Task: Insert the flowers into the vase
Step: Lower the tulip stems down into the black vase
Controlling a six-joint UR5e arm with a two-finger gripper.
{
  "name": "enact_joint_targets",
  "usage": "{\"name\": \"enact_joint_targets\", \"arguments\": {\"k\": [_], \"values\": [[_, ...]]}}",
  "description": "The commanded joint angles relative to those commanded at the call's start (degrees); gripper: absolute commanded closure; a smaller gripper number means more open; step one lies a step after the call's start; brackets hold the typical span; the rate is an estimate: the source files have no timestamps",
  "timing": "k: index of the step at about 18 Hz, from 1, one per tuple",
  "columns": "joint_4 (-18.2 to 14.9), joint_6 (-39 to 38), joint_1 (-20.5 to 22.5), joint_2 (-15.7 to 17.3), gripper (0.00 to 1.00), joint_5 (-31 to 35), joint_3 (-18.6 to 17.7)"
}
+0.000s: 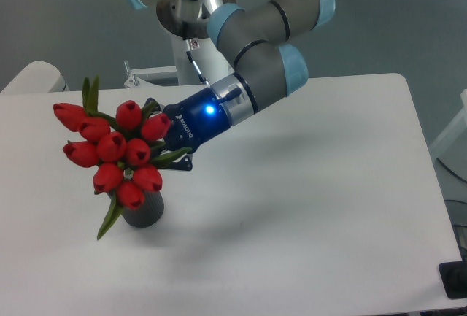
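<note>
The flowers point(111, 149), a bunch of red tulip buds with green leaves, hang tilted over the left part of the white table. My gripper point(162, 147) is shut on the stems, its blue body reaching in from the right; the fingertips are hidden behind buds and leaves. The vase point(144, 209), a small dark grey cylinder, stands upright on the table just below and slightly right of the bunch. The lowest buds cover part of its mouth. A long leaf droops past the vase's left side.
The robot's white base column point(197, 53) stands at the table's back edge. The arm's grey links and blue joints point(263, 46) stretch over the table's middle. A pale rounded object point(33, 76) sits beyond the back left corner.
</note>
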Motion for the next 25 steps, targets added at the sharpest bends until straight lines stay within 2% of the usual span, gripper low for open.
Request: {"name": "enact_joint_targets", "arguments": {"k": [17, 23, 25], "values": [[0.0, 15.64, -0.26, -1.23, 0.87, 0.18, -6.95], [0.09, 16.97, -1.05, -2.46, 0.8, 0.26, -6.95], [0.0, 16.97, -1.05, -2.98, 0.72, 0.26, -6.95]]}}
